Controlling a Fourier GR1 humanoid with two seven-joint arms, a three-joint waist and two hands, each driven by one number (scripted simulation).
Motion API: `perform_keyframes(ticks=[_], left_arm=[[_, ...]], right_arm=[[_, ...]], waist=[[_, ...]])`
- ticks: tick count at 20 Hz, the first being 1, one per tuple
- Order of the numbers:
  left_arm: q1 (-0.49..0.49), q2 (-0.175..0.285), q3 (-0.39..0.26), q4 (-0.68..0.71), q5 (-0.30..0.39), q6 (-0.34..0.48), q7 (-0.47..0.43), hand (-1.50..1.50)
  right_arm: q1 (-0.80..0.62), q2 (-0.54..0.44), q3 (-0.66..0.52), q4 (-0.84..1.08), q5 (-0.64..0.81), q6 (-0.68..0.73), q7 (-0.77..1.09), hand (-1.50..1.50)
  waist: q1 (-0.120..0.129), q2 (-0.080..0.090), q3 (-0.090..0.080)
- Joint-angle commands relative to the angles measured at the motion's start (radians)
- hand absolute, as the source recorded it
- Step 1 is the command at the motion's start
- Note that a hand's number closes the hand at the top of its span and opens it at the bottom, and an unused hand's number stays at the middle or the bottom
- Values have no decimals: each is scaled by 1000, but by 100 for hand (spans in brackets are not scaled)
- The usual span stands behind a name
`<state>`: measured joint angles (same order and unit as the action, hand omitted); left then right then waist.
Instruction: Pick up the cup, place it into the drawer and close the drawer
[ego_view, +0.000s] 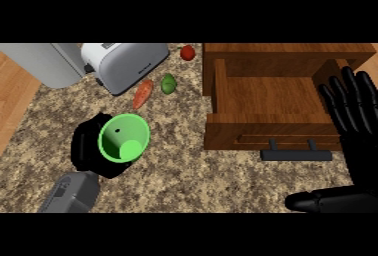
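Observation:
A green cup (124, 138) shows at the left of the head view, its mouth turned up toward me. My left hand (90, 145) is curled round its side from the left and underneath, and the cup hides much of that hand. The wooden drawer (269, 97) stands pulled open at the right, with a bare inside and a dark handle (297, 154) on its front. My right hand (358, 125) is at the right edge beside the drawer, fingers straight and pointing up, thumb stretched out low, holding nothing.
A silver toaster (124, 62) sits at the back left, next to a grey appliance (40, 62). An orange carrot (142, 94), a green fruit (168, 83) and a red fruit (187, 52) lie on the granite counter (207, 175) between toaster and drawer.

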<state>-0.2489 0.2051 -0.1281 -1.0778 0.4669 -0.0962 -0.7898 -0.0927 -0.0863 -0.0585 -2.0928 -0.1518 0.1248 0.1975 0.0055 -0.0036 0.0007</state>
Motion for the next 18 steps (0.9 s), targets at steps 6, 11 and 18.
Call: perform_keyframes(ticks=[6, 11, 18], left_arm=[[-103, -50, -39, -332, -4, 162, 328, 150], [-231, -65, -7, -281, -54, 174, 382, 150], [-393, -114, -13, -342, -123, 326, 583, 150]], right_arm=[[-34, -22, -45, 109, -16, 34, -74, -150], [15, 3, -1, -13, 19, -5, -17, -150], [47, 28, 16, -7, 13, 5, -60, -150]], waist=[[-3, 2, 0], [-11, 3, -1], [-10, 3, 0]])
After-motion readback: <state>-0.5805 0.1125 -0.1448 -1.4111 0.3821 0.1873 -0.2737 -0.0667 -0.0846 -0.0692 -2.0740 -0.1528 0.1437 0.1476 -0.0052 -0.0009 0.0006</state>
